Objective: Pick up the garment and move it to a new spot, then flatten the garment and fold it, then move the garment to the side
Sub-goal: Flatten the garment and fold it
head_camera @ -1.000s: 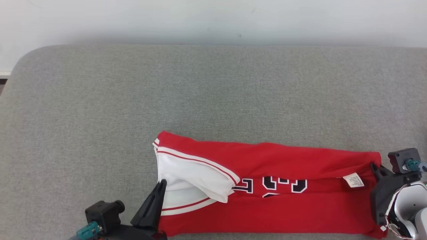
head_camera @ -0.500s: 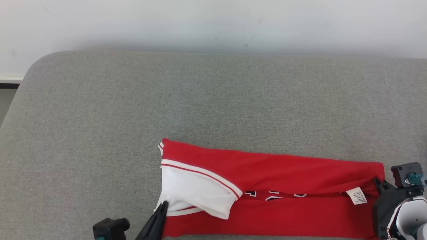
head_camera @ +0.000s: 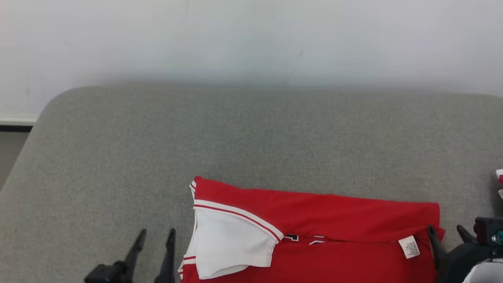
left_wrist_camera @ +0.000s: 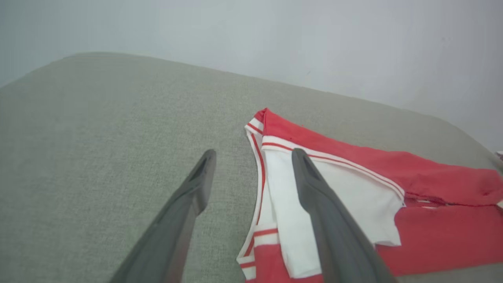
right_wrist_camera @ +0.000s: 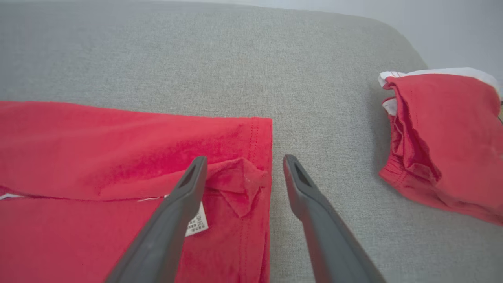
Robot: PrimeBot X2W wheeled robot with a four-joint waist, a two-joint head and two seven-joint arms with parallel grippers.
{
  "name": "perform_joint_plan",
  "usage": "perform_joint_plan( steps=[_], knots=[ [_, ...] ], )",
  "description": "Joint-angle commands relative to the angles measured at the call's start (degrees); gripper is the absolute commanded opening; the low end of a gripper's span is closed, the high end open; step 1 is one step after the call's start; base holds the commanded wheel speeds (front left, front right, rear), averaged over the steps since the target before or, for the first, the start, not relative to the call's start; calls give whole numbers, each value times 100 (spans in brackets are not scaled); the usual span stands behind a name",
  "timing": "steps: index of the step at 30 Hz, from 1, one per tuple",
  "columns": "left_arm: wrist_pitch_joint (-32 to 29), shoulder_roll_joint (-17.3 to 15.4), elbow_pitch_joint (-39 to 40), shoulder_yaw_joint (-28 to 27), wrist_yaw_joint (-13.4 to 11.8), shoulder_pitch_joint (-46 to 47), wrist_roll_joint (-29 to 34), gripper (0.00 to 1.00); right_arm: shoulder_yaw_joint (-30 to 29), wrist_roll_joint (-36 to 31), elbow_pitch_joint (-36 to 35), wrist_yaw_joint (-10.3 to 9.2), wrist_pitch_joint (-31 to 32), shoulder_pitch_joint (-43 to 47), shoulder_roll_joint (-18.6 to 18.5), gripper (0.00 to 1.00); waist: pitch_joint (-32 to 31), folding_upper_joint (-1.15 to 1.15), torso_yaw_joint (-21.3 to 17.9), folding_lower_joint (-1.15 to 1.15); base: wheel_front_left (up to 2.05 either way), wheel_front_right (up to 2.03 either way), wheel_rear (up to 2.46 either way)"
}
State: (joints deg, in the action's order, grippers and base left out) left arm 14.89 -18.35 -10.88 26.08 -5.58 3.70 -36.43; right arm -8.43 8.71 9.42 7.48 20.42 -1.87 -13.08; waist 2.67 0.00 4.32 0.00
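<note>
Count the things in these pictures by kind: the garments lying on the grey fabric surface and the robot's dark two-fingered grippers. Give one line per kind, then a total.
Garments: 2 (long red jersey with white trim; small folded red garment with a white edge)
Grippers: 2 (left gripper; right gripper), both open
Total: 4
</note>
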Motion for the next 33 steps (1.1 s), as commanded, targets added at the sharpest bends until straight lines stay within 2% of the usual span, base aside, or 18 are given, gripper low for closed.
perform_joint_plan(
  steps=[1, 3, 8, 15, 23, 33],
  knots=[
    [33, 56, 136, -144, -4, -102, 177, 100, -52, 62, -39, -2, -27, 102, 71, 100, -164, 0, -17, 0, 0, 0, 0],
    [25, 244, 546, -732, 73, -399, 650, 100, -213, 109, -118, -2, -26, 250, 289, 100, -287, 0, -37, 0, 0, 0, 0],
    [27, 620, 1015, -1629, 346, -748, 1383, 100, -415, 166, -108, -2, -84, 330, 557, 100, -383, 0, -93, 0, 0, 0, 0],
    [28, 1084, 1031, -2408, 835, -1023, 2034, 100, -792, 259, -41, -2, -343, 393, 843, 100, -505, 0, -115, 0, 0, 0, 0],
    [28, 1298, 637, -2678, 1163, -1160, 2359, 100, -1016, 351, 182, -2, -735, 277, 986, 100, -469, 0, -180, 0, 0, 0, 0],
    [28, 1401, 632, -2606, 1282, -1010, 2527, 100, -1019, 265, 823, -2, -613, -347, 889, 100, -176, 0, -89, 0, 0, 0, 0]
  ],
)
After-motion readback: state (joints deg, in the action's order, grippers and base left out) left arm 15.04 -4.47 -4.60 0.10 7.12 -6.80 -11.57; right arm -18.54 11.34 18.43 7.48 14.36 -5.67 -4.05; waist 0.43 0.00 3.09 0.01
